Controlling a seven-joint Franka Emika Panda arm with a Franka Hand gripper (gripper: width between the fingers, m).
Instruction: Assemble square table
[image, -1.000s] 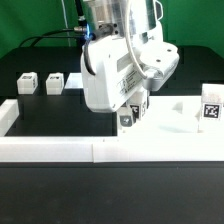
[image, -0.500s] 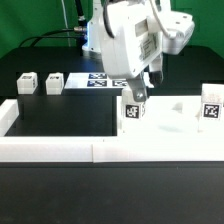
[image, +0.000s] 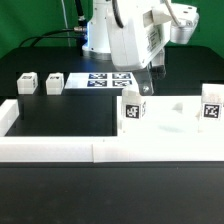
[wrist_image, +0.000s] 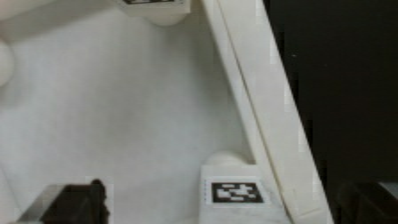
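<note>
Gripper (image: 143, 90), spread and empty above the small white tagged block leg (image: 131, 108) (perhaps loose), could topple it descending.

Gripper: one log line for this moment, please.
gripper: open, empty | position: above upright leg on tabletop | loose legs: two, exterior view's left

white square slab (image: 170, 125) lies flat; tagged leg (image: 131, 109) upright on it.

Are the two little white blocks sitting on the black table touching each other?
Apart. The exterior view shows a strip of black table between the leftmost block and the second block.
</note>
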